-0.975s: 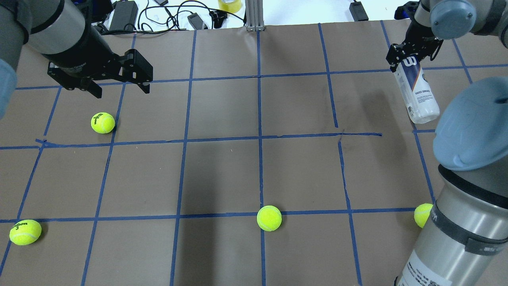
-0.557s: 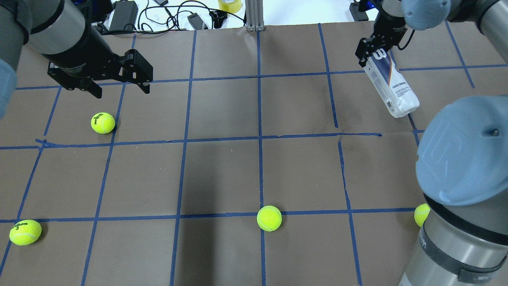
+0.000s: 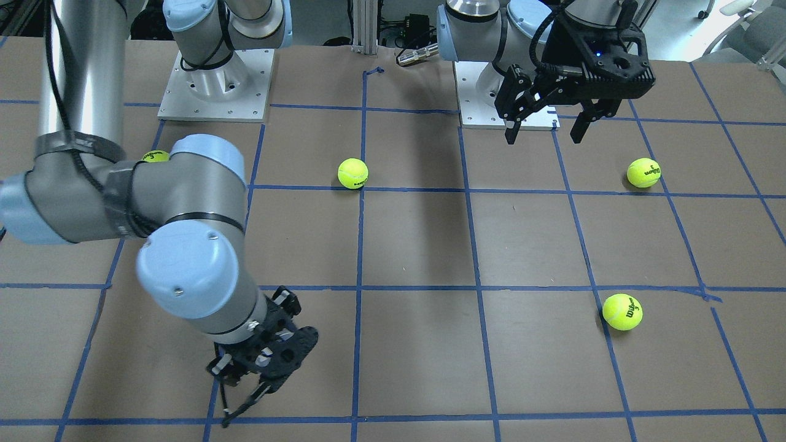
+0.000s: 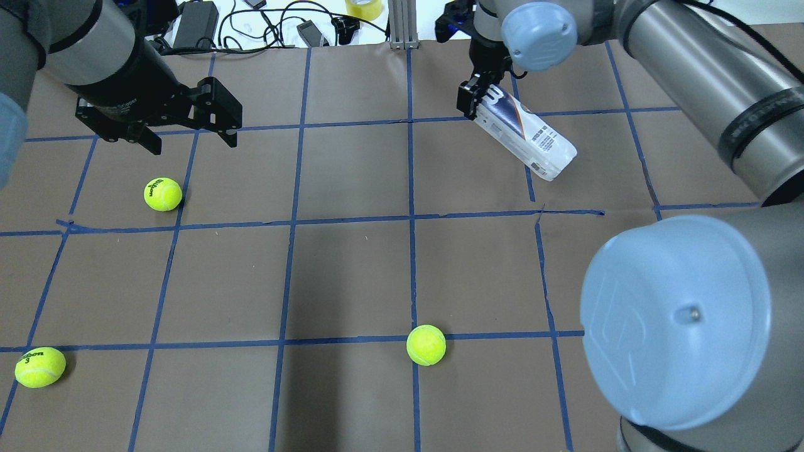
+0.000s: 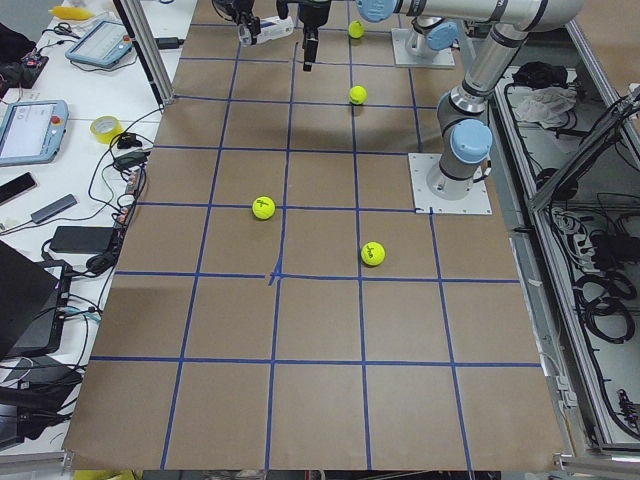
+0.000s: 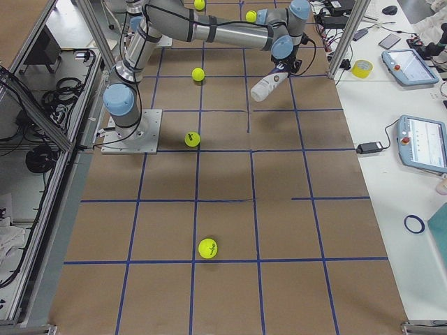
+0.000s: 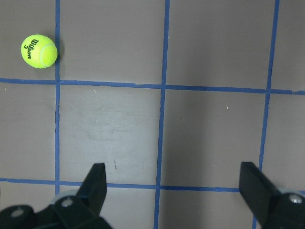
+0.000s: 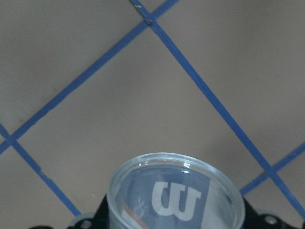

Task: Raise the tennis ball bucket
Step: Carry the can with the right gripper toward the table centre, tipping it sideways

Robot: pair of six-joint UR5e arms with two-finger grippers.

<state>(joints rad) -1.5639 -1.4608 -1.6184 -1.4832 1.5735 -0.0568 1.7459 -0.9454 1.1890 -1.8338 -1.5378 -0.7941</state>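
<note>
My right gripper (image 4: 479, 100) is shut on one end of the tennis ball bucket (image 4: 526, 139), a clear tube with a white and navy label. The tube hangs tilted above the table at the back middle, its free end pointing right and towards me. It also shows in the exterior right view (image 6: 267, 84). In the right wrist view its clear rim (image 8: 176, 195) and white W logo fill the bottom, with the table well below. My left gripper (image 4: 191, 143) is open and empty above the back left, also shown in the front-facing view (image 3: 543, 132) and the left wrist view (image 7: 174, 183).
Yellow-green tennis balls lie on the brown, blue-taped table: one below the left gripper (image 4: 162, 194), one front left (image 4: 40, 366), one front middle (image 4: 426, 344). Cables and adapters (image 4: 195, 25) lie past the back edge. My right arm's elbow (image 4: 675, 320) covers the front right.
My right arm has swung left with the tube, from the table's right edge to the back middle, and the tube has tilted further. The left arm and the balls have not moved.
</note>
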